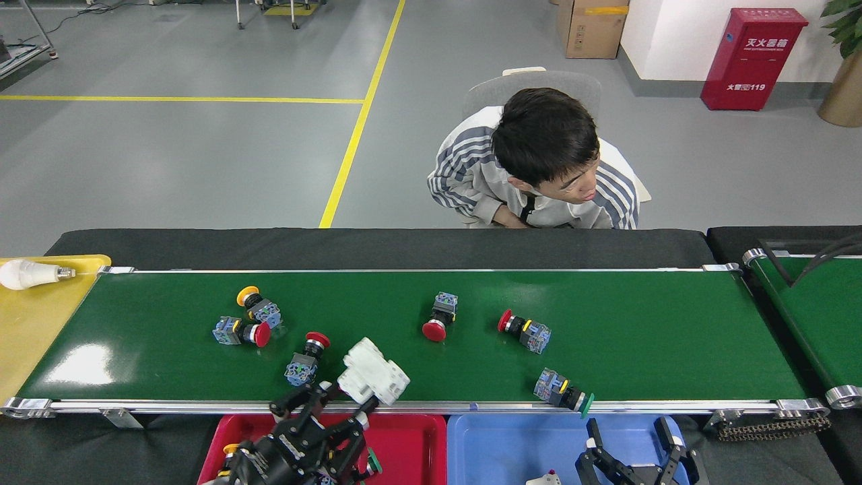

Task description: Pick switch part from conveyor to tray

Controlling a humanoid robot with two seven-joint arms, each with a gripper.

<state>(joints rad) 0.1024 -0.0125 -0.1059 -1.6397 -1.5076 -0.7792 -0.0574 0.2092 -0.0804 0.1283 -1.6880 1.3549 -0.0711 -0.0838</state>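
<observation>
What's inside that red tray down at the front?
The red tray is mostly covered by the left gripper, which holds a white switch part. Only a few button tops peek out beneath; the rest is hidden.

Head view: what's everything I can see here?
Conveyor: one, dark green, centre.
Push-button switches: six on belt, red, yellow, green caps.
White switch parts: two, one held over belt's near rail, one in blue tray.
Red tray: one, below belt, holding switches.
Blue tray: one, beside red tray.
Light bulb: one, white, on yellow surface, left.
Second belt: green, right.
Person: one, seated behind.
Fire cabinet: red, far right.
Left tool: shut on white part.
Right tool: open, over blue tray.
</observation>
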